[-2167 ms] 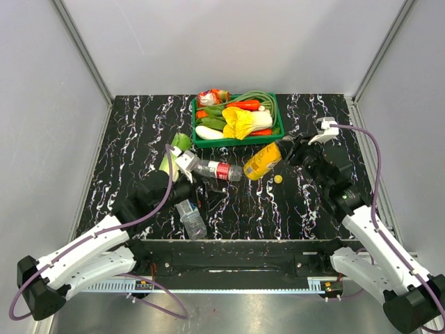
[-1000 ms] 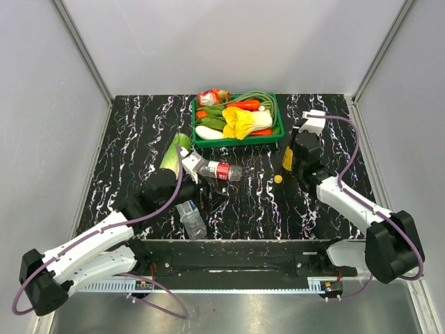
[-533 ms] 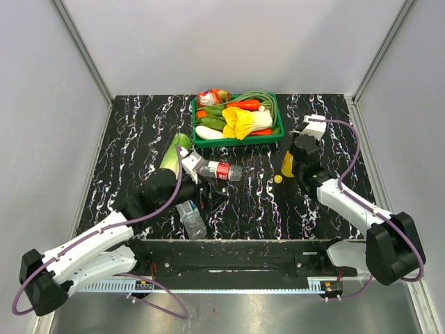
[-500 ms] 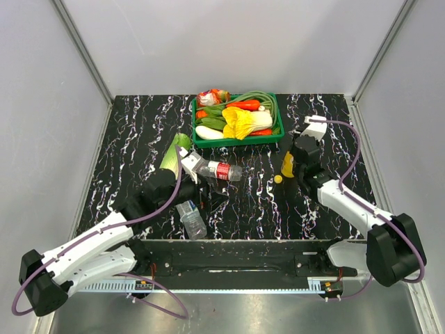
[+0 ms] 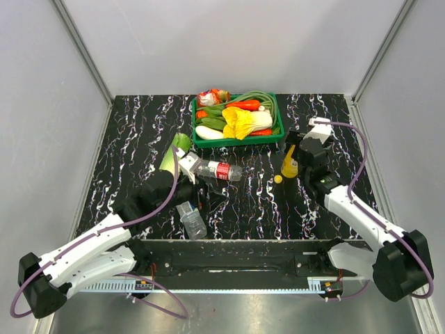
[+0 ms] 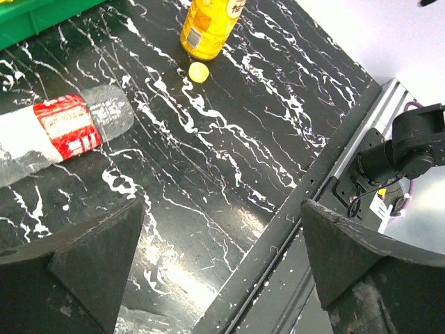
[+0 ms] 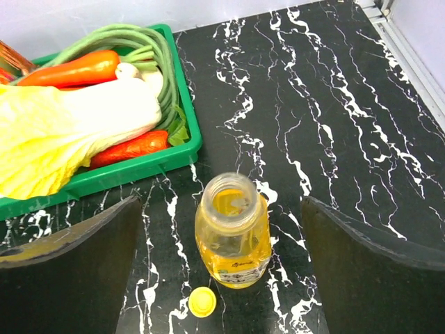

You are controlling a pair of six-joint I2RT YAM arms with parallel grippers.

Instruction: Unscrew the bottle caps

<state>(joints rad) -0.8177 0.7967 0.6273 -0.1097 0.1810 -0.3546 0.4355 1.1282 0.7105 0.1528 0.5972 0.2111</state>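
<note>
Yellow round plastic screw cap is lying on the black marbled table, and from above we're seeing it just beside the upright, uncapped yellow plastic bottle. On the left wrist, we're watching the left gripper gaping wide, empty. On the right wrist, the right gripper is spreading wide, gripping nothing, cap by the bottle's foot.

Both arms wear white shells on their long links, the left arm and the right arm alike, with black joints and bulky black bases. A purple cable loops along each. A white block caps each wrist. The end effector fingers are broad, dark, matte wedges
</note>
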